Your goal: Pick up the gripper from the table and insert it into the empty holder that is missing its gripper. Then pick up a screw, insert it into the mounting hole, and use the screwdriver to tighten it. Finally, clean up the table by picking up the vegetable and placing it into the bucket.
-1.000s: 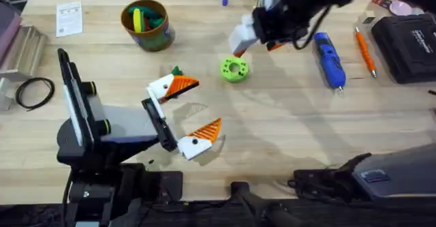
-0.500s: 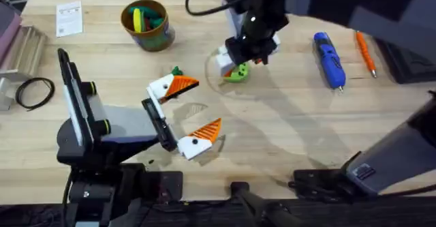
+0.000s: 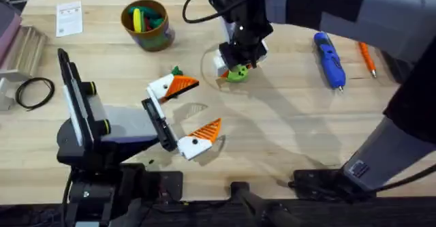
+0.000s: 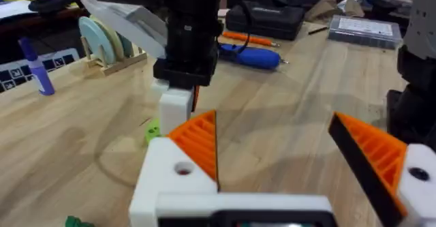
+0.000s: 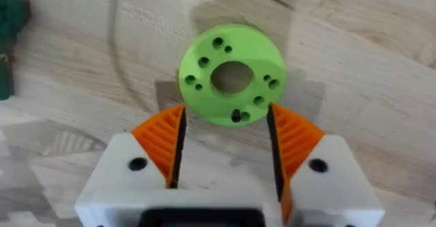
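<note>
Two claws work over the light wooden table [image 3: 286, 125]. From the lower right the right arm reaches across the middle, and its claw [image 5: 225, 142], white blocks with orange ribbed pads, stands spread on either side of a lime-green plastic ring disc [image 5: 231, 75] without touching it; the disc lies flat on the table just ahead of the two pads, part of its rim between them. In the overhead view that same claw [image 3: 234, 65] hangs directly over the disc [image 3: 236, 74]. Low at the left of the table, the left claw [image 3: 185, 112] has its two fingers wide apart, each a white blocky mount tipped with an orange wedge. A small dark-green leafy toy vegetable [image 3: 176, 71] lies on the table touching or just beside the farther left finger [image 3: 172, 85], well to the left of the disc; the right wrist view catches it at the edge [image 5: 9, 33]. Toward the far left stands a round brownish-gold bucket [image 3: 149, 39] with coloured items inside. To the right of the right claw lies a thick bright-blue powered screwdriver [image 3: 328, 58], and beyond it a thin orange pen-like tool [image 3: 366, 58].
</note>
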`<state>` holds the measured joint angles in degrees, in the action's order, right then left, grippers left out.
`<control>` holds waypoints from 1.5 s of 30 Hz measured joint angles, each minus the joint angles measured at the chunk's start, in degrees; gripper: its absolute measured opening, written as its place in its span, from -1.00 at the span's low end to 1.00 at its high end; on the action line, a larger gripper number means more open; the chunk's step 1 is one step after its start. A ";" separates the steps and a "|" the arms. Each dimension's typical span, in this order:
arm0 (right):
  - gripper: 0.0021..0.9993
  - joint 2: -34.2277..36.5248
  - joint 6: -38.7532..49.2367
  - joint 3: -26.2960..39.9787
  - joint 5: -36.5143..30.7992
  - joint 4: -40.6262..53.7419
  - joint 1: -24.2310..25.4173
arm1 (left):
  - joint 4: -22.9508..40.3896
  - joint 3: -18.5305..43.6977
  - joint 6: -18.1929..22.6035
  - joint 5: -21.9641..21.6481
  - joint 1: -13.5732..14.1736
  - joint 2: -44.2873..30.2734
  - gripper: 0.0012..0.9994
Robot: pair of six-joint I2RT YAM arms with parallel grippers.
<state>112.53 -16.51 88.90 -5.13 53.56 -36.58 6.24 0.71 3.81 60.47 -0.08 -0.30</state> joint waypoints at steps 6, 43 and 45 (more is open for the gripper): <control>0.14 1.49 -0.20 0.00 0.00 0.04 0.39 | 0.00 0.00 0.00 0.00 0.00 0.00 0.97; -0.99 2.07 -0.16 0.20 -0.04 1.33 0.63 | 0.00 0.00 0.00 0.00 0.00 0.00 0.97; -0.99 2.06 -0.15 0.20 -0.21 1.33 0.63 | 0.00 0.00 0.00 0.00 0.00 0.00 0.97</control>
<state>114.60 -16.67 89.10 -5.33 54.89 -35.94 6.24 0.71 3.81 60.47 -0.08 -0.30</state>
